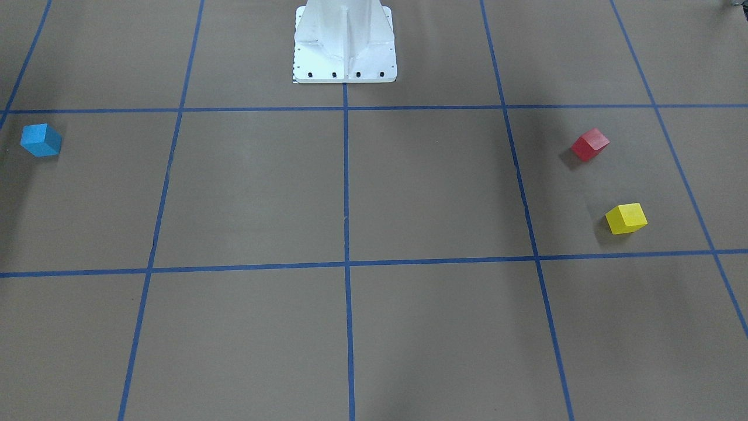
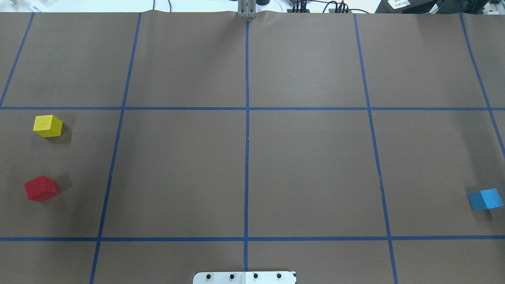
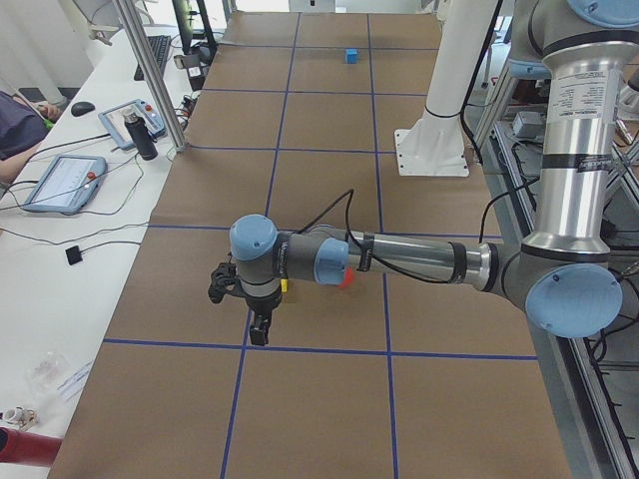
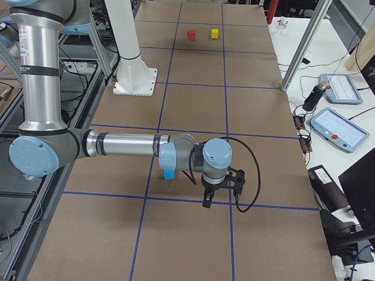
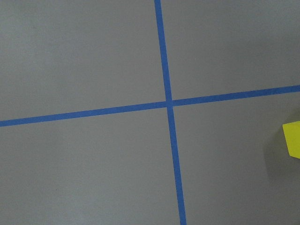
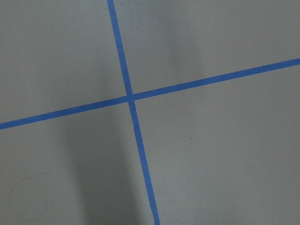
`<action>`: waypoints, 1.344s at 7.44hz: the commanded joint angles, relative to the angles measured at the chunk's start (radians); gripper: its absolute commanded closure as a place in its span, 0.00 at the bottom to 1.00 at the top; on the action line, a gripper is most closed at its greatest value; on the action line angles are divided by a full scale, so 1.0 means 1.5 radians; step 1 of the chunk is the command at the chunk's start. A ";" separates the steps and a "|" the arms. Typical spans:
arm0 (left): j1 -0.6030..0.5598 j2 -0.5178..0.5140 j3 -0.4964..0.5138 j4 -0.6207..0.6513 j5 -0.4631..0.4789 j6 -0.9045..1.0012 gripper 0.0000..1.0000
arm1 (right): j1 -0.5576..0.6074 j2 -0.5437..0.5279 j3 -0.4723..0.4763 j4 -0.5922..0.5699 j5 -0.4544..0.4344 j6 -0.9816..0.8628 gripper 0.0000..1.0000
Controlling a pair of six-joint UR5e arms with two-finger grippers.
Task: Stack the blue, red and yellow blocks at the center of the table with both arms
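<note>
On the brown table (image 2: 307,165) the three blocks lie apart, none stacked. The blue block (image 2: 485,199) (image 1: 41,140) sits at the robot's far right. Far left are the red block (image 2: 40,188) (image 1: 590,144) and the yellow block (image 2: 47,126) (image 1: 626,218). My left gripper (image 3: 259,327) shows only in the exterior left view, hanging above the table near the yellow block (image 5: 291,139); I cannot tell whether it is open or shut. My right gripper (image 4: 207,199) shows only in the exterior right view, near the blue block (image 4: 169,174), state likewise unclear.
The white pedestal base (image 1: 345,47) (image 2: 244,277) stands at the robot's side of the table's middle. Tablets (image 3: 62,183) (image 4: 338,129), cables and metal posts (image 3: 150,75) line the operators' bench beyond the far edge. A person's arm (image 3: 15,110) rests there.
</note>
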State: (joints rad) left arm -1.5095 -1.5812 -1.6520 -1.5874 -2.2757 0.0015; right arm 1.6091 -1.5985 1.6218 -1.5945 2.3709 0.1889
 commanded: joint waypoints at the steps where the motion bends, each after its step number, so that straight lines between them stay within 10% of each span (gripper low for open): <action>1: 0.000 -0.001 -0.001 -0.001 0.001 0.002 0.00 | 0.000 0.000 0.005 0.000 0.001 0.000 0.01; 10: 0.003 -0.013 -0.041 -0.015 -0.001 0.000 0.00 | -0.008 0.029 0.004 0.000 0.009 0.006 0.01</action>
State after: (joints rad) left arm -1.5035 -1.5988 -1.7060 -1.6113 -2.2758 0.0039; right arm 1.6012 -1.5630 1.6342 -1.5958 2.3841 0.1909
